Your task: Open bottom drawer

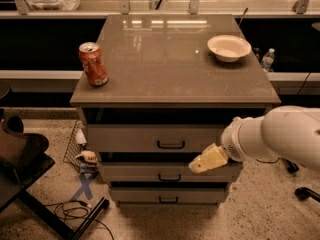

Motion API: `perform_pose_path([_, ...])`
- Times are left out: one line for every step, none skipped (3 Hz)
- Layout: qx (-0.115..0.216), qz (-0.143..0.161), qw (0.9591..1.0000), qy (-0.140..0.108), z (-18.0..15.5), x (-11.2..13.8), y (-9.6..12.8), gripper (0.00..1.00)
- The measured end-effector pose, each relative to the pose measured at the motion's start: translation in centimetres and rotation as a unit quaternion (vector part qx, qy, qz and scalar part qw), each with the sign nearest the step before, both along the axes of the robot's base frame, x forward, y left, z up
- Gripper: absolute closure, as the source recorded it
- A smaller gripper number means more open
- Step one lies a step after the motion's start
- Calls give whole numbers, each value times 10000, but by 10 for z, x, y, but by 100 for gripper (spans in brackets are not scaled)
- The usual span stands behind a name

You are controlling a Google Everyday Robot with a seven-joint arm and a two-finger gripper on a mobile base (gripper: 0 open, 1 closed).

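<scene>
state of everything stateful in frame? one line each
bottom drawer: shut, handle untouched
middle drawer: shut
top drawer: shut
gripper: in front of the middle drawer's right side, on no handle
soda can: upright
bowl: upright, looks empty
water bottle: upright

Grey three-drawer cabinet with a glossy brown top (170, 84) stands on speckled floor. On the top: orange soda can (93, 64), upright, near the left front corner; white bowl (229, 47) near the right rear.

Bottom drawer (140, 195), the lowest and slimmest grey front with a small black bar handle (168, 200), appears closed.

Cream-coloured tool (196, 166) on the white arm (280, 134) enters from the right and lies before the middle drawer (135, 172), right of that drawer's handle and above the bottom drawer. Contact with either front cannot be determined.
</scene>
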State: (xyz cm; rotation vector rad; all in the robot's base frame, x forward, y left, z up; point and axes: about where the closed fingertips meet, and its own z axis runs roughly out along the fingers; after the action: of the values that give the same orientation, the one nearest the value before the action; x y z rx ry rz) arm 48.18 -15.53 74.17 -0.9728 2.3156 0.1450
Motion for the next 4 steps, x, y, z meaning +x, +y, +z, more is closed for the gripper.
perform_pose_path([66,-64,9993,-352,9,17,0,0])
perform_pose_path([-16,77,9997,-238,-5,17,0,0])
perform_pose_path([363,277,9988,201,-29,5,-34,0])
perform_pose_path([271,693,9964,398,-47,-12,-98,0])
